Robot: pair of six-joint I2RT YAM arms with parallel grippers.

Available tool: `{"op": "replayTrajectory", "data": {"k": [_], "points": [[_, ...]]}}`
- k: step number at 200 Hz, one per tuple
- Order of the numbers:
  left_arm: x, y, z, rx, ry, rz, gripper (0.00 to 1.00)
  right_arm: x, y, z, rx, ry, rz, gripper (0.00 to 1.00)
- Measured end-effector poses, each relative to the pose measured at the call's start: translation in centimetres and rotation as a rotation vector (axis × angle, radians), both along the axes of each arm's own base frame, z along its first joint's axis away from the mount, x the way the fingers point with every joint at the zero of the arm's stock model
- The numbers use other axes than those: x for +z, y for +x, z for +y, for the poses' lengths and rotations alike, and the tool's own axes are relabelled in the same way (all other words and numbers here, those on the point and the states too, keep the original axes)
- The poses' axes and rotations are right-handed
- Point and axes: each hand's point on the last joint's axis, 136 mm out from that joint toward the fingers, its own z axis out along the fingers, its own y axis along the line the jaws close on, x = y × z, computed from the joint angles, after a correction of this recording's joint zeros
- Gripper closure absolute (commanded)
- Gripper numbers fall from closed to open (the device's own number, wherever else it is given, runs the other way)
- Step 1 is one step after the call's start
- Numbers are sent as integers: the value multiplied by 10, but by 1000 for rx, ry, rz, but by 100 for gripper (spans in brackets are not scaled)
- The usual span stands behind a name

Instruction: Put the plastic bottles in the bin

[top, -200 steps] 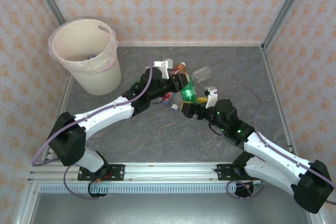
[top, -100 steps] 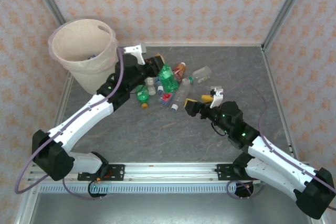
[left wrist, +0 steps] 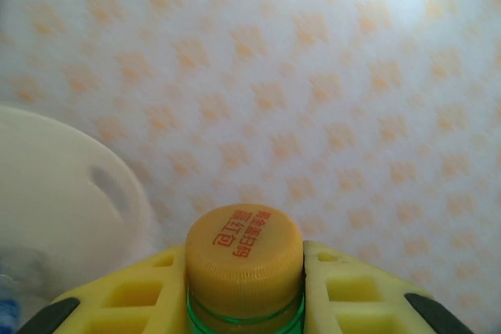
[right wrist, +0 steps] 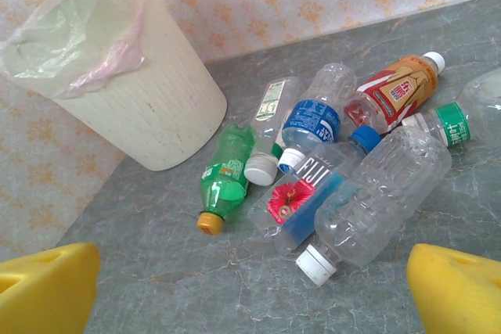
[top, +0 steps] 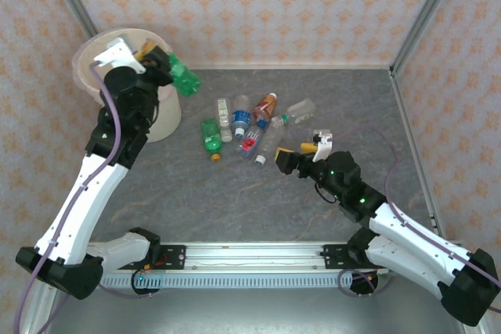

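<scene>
**Left jaws clamped on a green bottle beside the bin rim; right jaws empty near the pile**

1. Right arm [top: 407,232] is reaching in from the near right corner of the table [top: 352,115]. The right jaws are standing wide apart with nothing between them. In the right wrist view their yellow fingers [right wrist: 43,287] are sitting at the two lower corners, facing the pile.

2. The plastic bottles [top: 250,127] are lying on their sides in a loose cluster around the middle of the table, just beyond the right jaws. Seven are showing.
   - The large clear bottle [right wrist: 376,197], white-capped, is lying nearest.
   - The Fiji bottle [right wrist: 301,193] is touching its left side.
   - The loose green bottle [right wrist: 225,174] is lying at the left of the cluster, with its yellow cap pointing towards the near edge.
   - Two clear bottles are resting behind these, one of them the blue-labelled bottle [right wrist: 313,119].
   - The orange bottle [right wrist: 395,87] is lying farther back.
   - A green-banded clear bottle [right wrist: 462,111] is lying at the right.

3. The bin [top: 166,119] is standing at the far left corner, with a thin liner over its rim.

4. Left arm [top: 86,193] is stretching up to the bin. The left jaws are clamping the held green bottle [top: 184,77] just under its yellow cap [left wrist: 244,244]. The bottle is hanging at the bin's right rim, and it cannot be told whether it is over the opening or just outside it.
</scene>
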Motion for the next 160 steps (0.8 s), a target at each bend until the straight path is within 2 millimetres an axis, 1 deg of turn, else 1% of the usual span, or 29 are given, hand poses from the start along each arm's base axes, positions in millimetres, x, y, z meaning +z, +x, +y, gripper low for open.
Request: {"op": "replayTrajectory", "data": {"k": [13, 37, 78, 92, 112, 139, 151, 160], "points": [[6, -7, 22, 92, 2, -29, 69, 0, 0, 1, 3, 2, 4, 0], [11, -12, 49, 222, 9, -60, 69, 3, -1, 2, 10, 10, 5, 0], [4, -12, 99, 422, -5, -78, 69, 9, 3, 7, 18, 16, 12, 0], [2, -7, 113, 465, -17, -86, 68, 9, 3, 10, 27, 14, 22, 0], [-3, 9, 130, 509, -23, -69, 66, 11, 4, 11, 30, 12, 26, 0], [-9, 49, 145, 513, -34, -14, 62, 15, 4, 11, 28, 17, 24, 0], [-16, 65, 150, 504, -37, 19, 63, 15, 3, 10, 27, 15, 27, 0], [-24, 76, 153, 492, -44, 48, 62, 13, 3, 9, 25, 10, 32, 0]]}}
